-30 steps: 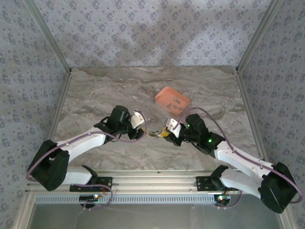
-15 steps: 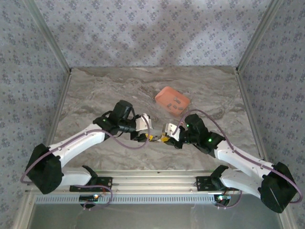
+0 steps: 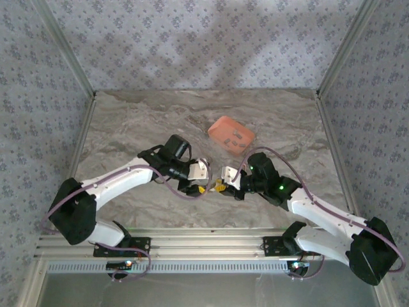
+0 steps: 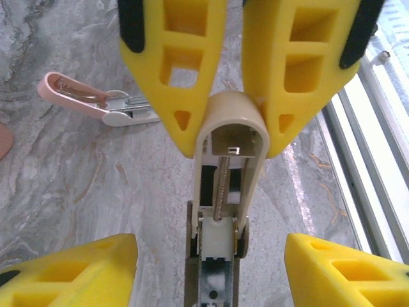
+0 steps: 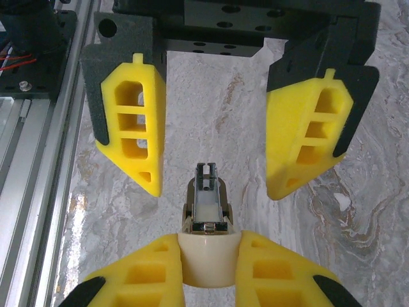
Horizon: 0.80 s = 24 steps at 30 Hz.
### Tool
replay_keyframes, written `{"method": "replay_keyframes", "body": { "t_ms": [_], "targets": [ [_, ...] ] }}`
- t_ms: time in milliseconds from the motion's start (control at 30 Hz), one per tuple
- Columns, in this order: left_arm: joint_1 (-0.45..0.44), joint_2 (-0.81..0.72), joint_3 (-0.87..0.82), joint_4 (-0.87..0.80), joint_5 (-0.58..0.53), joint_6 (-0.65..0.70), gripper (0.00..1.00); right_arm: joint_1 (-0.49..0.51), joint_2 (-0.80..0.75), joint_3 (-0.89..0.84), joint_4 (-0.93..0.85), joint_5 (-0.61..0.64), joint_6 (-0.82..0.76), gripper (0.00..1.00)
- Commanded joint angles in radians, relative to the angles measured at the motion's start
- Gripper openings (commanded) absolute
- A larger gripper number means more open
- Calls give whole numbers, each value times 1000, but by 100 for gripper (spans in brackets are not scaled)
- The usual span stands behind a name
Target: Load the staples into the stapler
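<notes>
My right gripper (image 5: 208, 246) is shut on the rounded end of a cream stapler (image 5: 206, 204), which is hinged open with its metal staple channel (image 4: 214, 281) bare. My left gripper (image 4: 209, 246) stands open, with its fingers (image 5: 134, 121) on either side of the channel's tip and not touching it. The two grippers meet nose to nose, the left gripper (image 3: 203, 187) facing the right gripper (image 3: 219, 187). A second stapler, pink and white (image 4: 96, 105), lies open on the table beyond them. Tiny grey staples (image 3: 238, 134) lie in the salmon-orange tray (image 3: 220, 128).
The aluminium rail (image 4: 377, 128) runs along the near edge, close beside both grippers, and shows again as the rail (image 5: 38, 128) in the right wrist view. Patterned walls (image 3: 57, 96) enclose the marble table (image 3: 140, 121) on three sides.
My left arm has swung right and forward until its open fingers flank the stapler. The right gripper has kept hold of it and barely moved.
</notes>
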Motion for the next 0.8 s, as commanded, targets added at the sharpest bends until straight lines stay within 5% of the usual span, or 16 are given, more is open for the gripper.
{"method": "replay_keyframes", "body": {
  "t_ms": [0, 467, 767],
  "targets": [
    [-15, 15, 28, -40, 51, 38, 62, -3, 1, 26, 24, -26, -8, 3],
    [-25, 84, 58, -21, 36, 41, 49, -4, 6, 25, 49, -41, 9, 3],
    [-29, 73, 59, -4, 36, -28, 27, -35, -18, 8, 67, -33, 62, 8]
  ]
}}
